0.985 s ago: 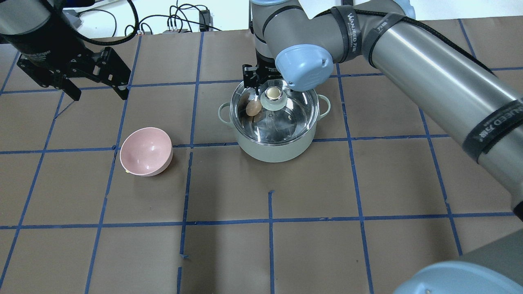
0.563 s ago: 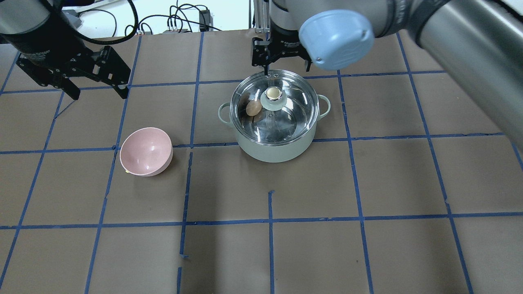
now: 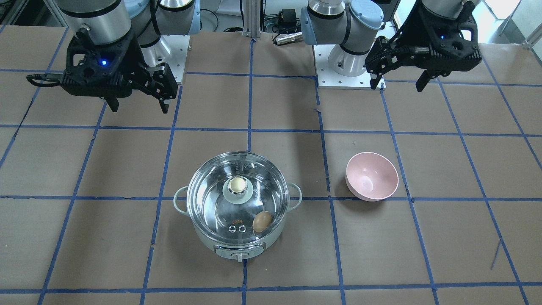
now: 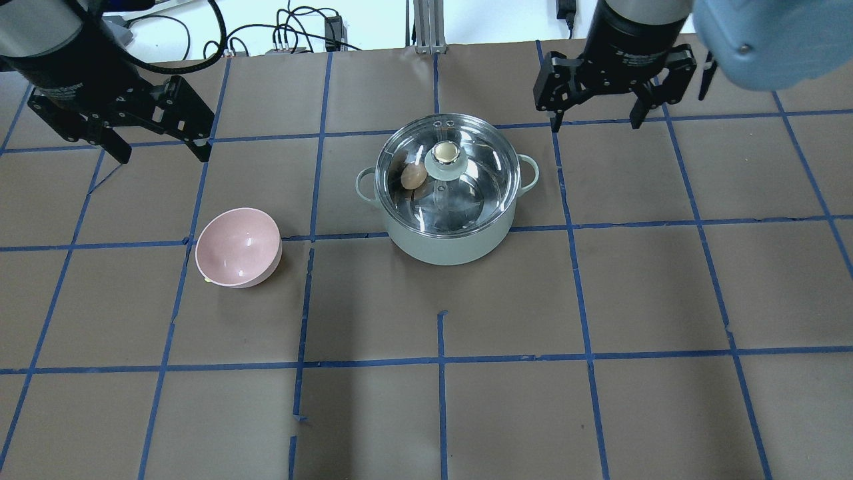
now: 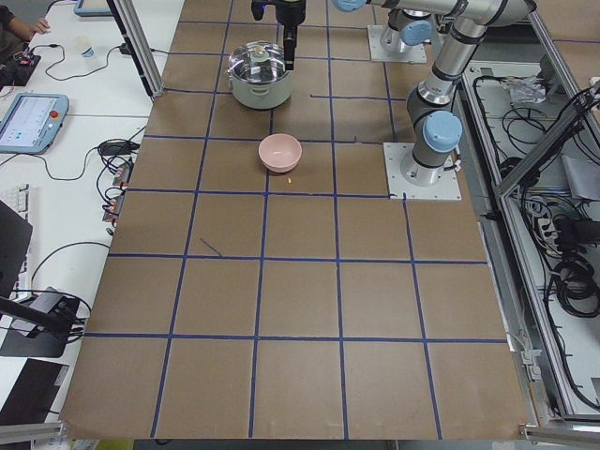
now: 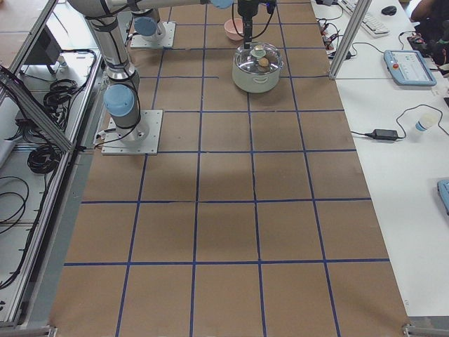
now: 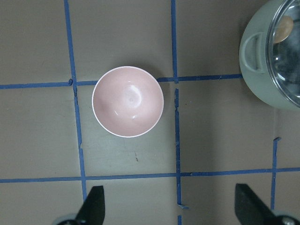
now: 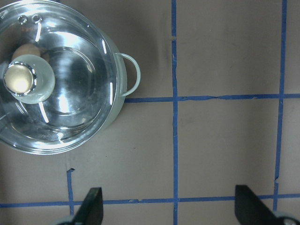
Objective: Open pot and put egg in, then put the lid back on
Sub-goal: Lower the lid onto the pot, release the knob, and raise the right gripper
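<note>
The mint-green pot (image 4: 446,248) stands mid-table with the clear glass lid (image 4: 474,190) resting on it, its cream knob (image 4: 445,153) upright. The brown egg (image 4: 414,175) lies inside the pot under the lid, and it also shows in the front view (image 3: 262,221). My right gripper (image 4: 595,124) is open and empty, raised beyond and to the right of the pot. Its wrist view shows the lid (image 8: 75,117) at the left. My left gripper (image 4: 163,154) is open and empty, raised at the far left. Its wrist view shows the pot (image 7: 262,77) at the right edge.
An empty pink bowl (image 4: 238,247) sits left of the pot, directly under my left wrist camera (image 7: 128,101). The table is brown paper with a blue tape grid. Cables lie beyond the far edge.
My right gripper has left the lid's knob, risen and swung off to the right. The lid stays on the pot with the egg beneath. The left arm has not moved.
</note>
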`<state>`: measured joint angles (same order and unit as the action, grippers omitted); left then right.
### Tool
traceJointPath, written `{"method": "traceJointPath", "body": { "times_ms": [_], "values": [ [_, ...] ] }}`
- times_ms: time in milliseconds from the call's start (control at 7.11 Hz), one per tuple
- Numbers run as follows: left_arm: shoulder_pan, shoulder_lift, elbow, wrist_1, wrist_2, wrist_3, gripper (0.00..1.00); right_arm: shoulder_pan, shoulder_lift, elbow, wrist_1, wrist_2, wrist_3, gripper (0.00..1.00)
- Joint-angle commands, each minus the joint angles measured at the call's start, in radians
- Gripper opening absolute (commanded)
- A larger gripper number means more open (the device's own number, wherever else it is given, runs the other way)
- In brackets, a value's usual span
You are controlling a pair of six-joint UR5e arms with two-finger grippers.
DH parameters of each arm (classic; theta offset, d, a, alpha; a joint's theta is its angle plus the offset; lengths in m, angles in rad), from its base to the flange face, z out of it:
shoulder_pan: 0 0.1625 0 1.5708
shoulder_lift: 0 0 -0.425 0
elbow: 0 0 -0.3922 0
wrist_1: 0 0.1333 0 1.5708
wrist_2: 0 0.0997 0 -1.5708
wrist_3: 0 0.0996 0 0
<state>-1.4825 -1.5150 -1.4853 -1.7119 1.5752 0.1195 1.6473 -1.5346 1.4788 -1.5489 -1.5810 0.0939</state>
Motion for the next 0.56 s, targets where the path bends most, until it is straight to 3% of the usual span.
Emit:
{"method": "traceJointPath", "body": {
  "times_ms": [0, 422],
  "values": [
    [-0.001, 0.002, -0.001, 0.000, -0.001, 0.000, 0.96, -0.015, -0.024, 0.018, 0.003, 0.000, -0.013, 1.00],
    [-0.001, 0.002, -0.003, 0.000, -0.001, -0.001, 0.96, -0.015, -0.024, 0.020, 0.006, -0.001, -0.013, 1.00]
  ]
}}
